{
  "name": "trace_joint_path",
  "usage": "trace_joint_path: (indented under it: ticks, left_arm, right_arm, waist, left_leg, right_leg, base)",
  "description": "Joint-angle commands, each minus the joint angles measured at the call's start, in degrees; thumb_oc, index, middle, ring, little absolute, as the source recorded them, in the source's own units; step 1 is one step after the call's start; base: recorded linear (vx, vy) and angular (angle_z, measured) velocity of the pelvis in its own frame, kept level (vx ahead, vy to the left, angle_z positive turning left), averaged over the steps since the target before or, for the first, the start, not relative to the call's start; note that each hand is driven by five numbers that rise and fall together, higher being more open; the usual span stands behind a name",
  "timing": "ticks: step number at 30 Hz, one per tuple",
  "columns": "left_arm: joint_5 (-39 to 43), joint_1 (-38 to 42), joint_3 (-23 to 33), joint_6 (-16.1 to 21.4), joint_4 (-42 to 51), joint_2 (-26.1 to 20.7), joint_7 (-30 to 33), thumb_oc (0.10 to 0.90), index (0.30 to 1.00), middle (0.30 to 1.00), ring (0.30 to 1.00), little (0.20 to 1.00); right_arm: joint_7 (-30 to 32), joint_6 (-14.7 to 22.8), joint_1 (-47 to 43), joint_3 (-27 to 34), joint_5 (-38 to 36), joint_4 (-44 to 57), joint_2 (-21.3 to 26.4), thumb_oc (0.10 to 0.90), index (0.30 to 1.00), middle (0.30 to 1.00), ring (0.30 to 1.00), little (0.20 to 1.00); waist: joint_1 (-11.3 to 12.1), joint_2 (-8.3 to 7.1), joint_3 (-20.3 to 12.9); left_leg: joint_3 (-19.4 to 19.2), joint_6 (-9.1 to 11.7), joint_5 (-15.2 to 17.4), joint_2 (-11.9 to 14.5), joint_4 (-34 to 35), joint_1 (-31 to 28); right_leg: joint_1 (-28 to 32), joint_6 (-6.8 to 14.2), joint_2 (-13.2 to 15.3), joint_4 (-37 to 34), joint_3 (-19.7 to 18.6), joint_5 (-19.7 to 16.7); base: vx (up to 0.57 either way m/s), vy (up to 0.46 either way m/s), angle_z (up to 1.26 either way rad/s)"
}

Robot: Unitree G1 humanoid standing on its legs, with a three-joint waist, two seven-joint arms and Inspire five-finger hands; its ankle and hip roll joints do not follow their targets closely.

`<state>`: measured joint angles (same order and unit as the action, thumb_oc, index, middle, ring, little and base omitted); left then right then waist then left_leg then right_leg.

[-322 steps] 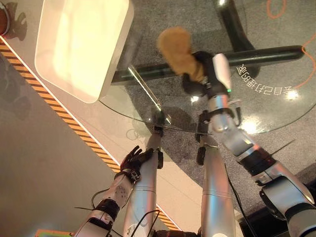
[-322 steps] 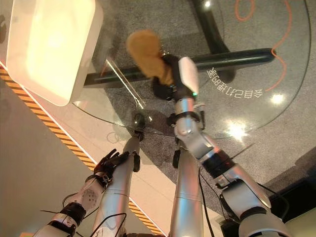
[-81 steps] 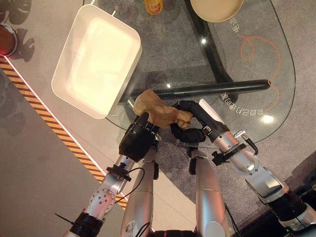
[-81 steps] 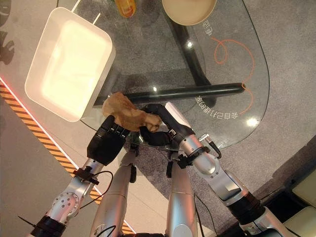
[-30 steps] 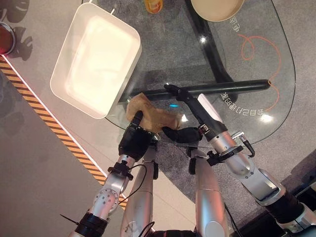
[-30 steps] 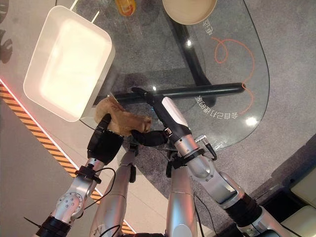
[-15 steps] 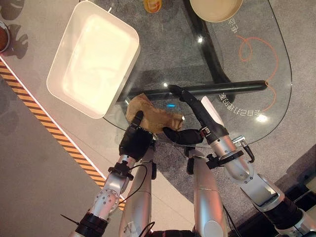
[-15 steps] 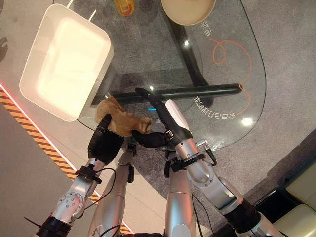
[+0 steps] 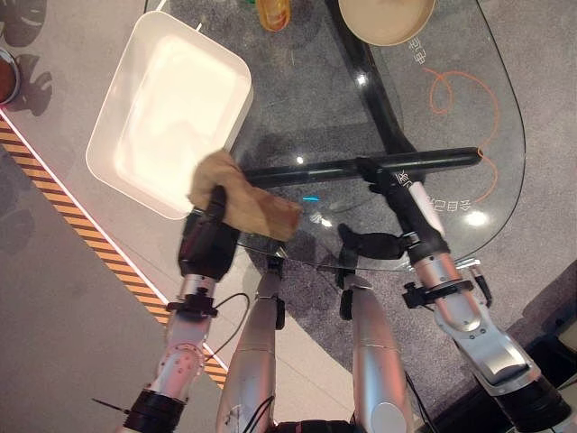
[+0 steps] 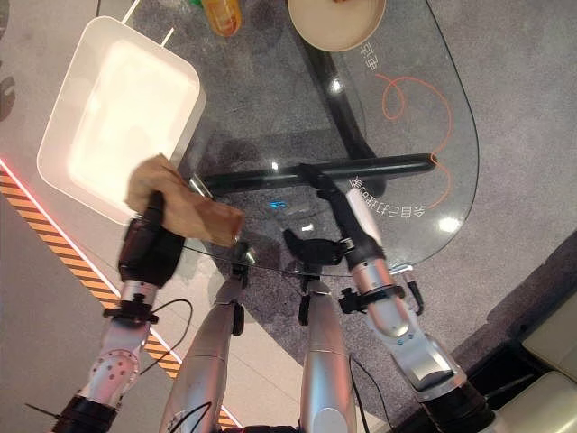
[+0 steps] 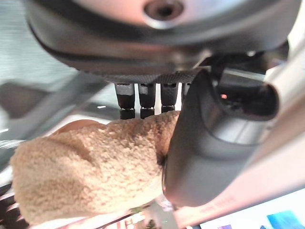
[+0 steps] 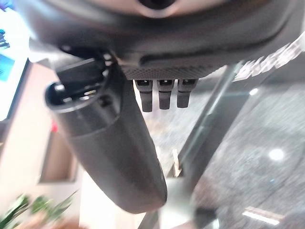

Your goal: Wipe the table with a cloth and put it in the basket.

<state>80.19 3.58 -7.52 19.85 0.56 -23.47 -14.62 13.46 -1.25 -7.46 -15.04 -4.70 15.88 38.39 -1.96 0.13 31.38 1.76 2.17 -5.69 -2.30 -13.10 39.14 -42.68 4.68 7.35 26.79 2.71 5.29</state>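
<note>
My left hand [image 9: 206,245] is shut on the tan cloth [image 9: 243,200] and holds it at the near left rim of the glass table [image 9: 451,225], close to the white basket [image 9: 168,108]. In the left wrist view the cloth [image 11: 90,171] sits pinched between thumb and fingers [image 11: 147,101]. My right hand [image 9: 404,209] lies over the near part of the glass, fingers straight and thumb spread, holding nothing. The right wrist view shows its thumb [image 12: 114,157] above bare glass.
The white basket juts past the table's left edge. At the far end stand a tan bowl [image 9: 386,16] and an orange bottle [image 9: 273,13]. An orange squiggle [image 9: 460,95] is drawn on the glass. A black-and-orange striped strip [image 9: 108,253] runs along the floor at left.
The cloth has passed from my right hand to my left. My left hand has carried it leftward toward the basket, and my right hand has drawn away to the right, open.
</note>
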Motion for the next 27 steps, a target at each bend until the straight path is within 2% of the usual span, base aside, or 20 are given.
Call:
trace_joint_path:
  ticks: [1,11,17,27]
  left_arm:
    - [-6.3,0.3,2.8,5.3,13.0,-1.2,-4.4,0.100,0.300,0.300,0.300,0.200]
    - [-20.0,5.0,4.5,8.0,13.3,-1.2,5.5,0.100,0.300,0.300,0.300,0.200]
    - [-33.3,7.5,7.6,11.9,11.0,-4.1,20.3,0.100,0.300,0.300,0.300,0.200]
    - [-40.1,13.8,10.1,14.1,4.3,-7.6,32.9,0.100,0.300,0.300,0.300,0.200]
  right_arm:
    - [-2.4,3.2,-1.3,0.3,-0.6,5.2,1.5,0.800,0.900,0.900,0.900,0.900]
    - [-4.2,-1.5,-4.9,-2.5,0.1,3.1,-0.5,0.800,0.900,0.900,0.900,0.900]
    - [-7.0,-4.1,-6.8,-4.2,-1.3,1.9,-0.2,0.800,0.900,0.900,0.900,0.900]
    - [-7.6,-9.8,-12.5,-9.6,-4.4,-0.3,0.6,0.800,0.900,0.900,0.900,0.900]
  waist:
    - [0.7,1.09,-1.6]
    - [0.6,1.40,-1.6]
    - [0.6,1.86,-1.6]
    - [0.3,2.50,-1.6]
  left_leg:
    - [-4.9,-2.4,7.8,-2.5,-7.0,0.3]
    - [-5.2,-2.6,8.3,-2.7,-8.6,1.6]
    - [-5.6,-2.2,8.4,-2.7,-9.7,2.7]
    - [-6.9,-1.9,8.5,-2.7,-10.9,5.5]
  right_leg:
    - [2.6,0.1,-3.5,-9.6,1.5,-6.4]
    - [1.0,-0.1,-3.8,-7.9,0.3,-5.9]
    - [0.1,-0.2,-3.7,-7.1,-0.2,-5.5]
    - [-3.0,-0.6,-3.0,-6.6,-1.0,-5.7]
  base:
    - [0.02,0.057,-0.01]
    - [0.03,0.055,0.00]
    - [0.03,0.078,-0.03]
    - [0.03,0.090,-0.01]
